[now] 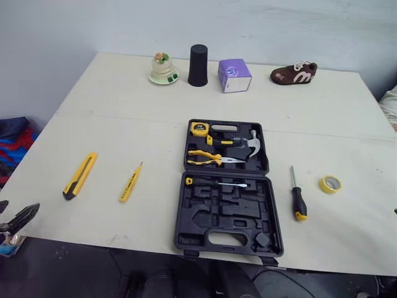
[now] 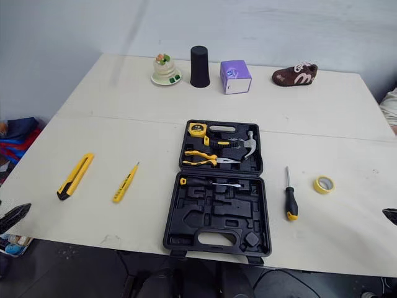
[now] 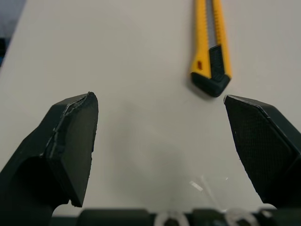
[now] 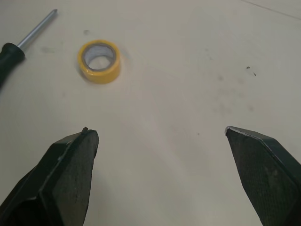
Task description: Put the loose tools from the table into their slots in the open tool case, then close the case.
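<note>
Though spread wide and empty, flank the case (image 1: pixel 200 231): left gripper (image 3: pixel 160 117), knife (image 3: pixel 210 47) left of it; right gripper (image 4: pixel 162 134), tape (image 4: pixel 99 61) right.

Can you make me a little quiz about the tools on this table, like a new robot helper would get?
1. True or false: the tool case is shut.
2. Which thing lies closest to the right claw? A) the yellow tape roll B) the hammer C) the purple box
3. Fill in: on the table, left of the case, lie ___ loose tools.

Key:
1. False. It lies open flat.
2. A.
3. Two: the utility knife and the small yellow screwdriver.
</note>
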You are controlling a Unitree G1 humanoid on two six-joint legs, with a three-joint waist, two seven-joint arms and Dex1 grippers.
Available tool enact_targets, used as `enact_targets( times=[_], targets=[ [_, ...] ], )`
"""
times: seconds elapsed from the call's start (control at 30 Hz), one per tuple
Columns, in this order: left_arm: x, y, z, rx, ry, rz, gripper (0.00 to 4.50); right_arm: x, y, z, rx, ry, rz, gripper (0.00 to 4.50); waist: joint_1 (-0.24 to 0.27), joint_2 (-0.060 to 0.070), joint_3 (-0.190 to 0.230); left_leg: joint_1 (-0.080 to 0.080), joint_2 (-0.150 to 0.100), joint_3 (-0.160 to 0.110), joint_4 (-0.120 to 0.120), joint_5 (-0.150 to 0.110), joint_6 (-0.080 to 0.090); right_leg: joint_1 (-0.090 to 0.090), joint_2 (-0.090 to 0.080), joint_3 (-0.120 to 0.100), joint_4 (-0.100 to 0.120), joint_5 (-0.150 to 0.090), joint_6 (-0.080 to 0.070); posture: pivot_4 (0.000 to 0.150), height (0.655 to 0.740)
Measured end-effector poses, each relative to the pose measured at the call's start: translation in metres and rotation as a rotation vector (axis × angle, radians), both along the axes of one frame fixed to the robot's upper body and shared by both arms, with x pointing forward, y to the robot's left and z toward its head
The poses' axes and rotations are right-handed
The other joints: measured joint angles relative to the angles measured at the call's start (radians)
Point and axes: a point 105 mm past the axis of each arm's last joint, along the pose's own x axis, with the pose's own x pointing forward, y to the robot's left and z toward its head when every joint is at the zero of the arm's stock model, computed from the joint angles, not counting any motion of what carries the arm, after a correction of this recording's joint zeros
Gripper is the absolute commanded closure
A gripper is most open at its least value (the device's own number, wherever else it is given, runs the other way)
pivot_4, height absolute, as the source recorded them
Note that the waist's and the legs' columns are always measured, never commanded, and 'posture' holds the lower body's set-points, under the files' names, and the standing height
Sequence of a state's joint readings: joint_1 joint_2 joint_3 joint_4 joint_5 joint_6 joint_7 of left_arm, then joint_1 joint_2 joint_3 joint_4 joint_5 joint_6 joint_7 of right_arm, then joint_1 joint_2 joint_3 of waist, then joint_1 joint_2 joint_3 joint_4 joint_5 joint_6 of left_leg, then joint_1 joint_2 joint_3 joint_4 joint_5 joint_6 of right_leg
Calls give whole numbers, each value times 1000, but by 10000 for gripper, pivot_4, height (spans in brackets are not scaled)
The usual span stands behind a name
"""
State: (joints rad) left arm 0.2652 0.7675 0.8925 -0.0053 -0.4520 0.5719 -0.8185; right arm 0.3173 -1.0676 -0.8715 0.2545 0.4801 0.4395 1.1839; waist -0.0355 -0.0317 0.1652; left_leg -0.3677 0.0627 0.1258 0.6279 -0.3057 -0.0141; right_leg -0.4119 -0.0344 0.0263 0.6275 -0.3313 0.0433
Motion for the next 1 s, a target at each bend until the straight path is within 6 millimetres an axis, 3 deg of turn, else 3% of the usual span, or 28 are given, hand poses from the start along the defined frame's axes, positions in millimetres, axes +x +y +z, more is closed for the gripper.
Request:
enact_targets(
  times=[0.1, 0.27, 0.3, 0.47, 0.57, 0.77, 1.0],
  targets=[
    [12, -20, 9, -22, -17, -98, 396, 3, 22, 3, 26, -19, 58, 0, -1, 0, 0, 0, 2, -1, 0, -1, -2, 0, 2, -2, 1, 5, 9, 1500, 7383],
    [40, -94, 53, -38, -62, -484, 396, 7, 84, 4, 74, -57, 137, 0, 5, 2, 0, -1, 3, -5, 0, 0, -5, 0, 3, -6, 1, 4, 7, 1500, 7383],
    [44, -120, 64, -38, -70, -609, 396, 9, 100, 2, 88, -65, 128, 0, 6, 3, 0, -2, 3, -6, 0, 1, -6, 0, 3, -6, 2, 4, 7, 1500, 7383],
    [43, -199, 86, -38, -77, -1033, 396, 12, 151, -18, 155, -51, 31, 0, 5, 4, 0, -2, 3, -6, 0, 7, -9, 0, 5, -6, 3, 3, 7, 1500, 7383],
    [38, -235, 98, -17, -91, -1240, 396, 17, 173, -29, 168, -32, -25, 0, -1, 5, 1, -2, 3, -4, 1, 7, -9, 0, 7, -4, 4, 3, 7, 1500, 7383],
    [29, -277, 106, -4, -116, -1547, 396, 27, 188, -53, 182, 3, -172, 0, -6, 5, 1, 0, 2, -3, 3, 10, -10, -2, 10, 1, 10, 2, 10, 1500, 7383],
    [39, -292, 99, 7, -136, -1652, 396, 39, 186, -82, 131, 38, -287, 0, -16, 4, 1, 0, 0, -2, 6, 12, -9, -2, 10, 4, 16, 1, 12, 1500, 7383]
  ],
)
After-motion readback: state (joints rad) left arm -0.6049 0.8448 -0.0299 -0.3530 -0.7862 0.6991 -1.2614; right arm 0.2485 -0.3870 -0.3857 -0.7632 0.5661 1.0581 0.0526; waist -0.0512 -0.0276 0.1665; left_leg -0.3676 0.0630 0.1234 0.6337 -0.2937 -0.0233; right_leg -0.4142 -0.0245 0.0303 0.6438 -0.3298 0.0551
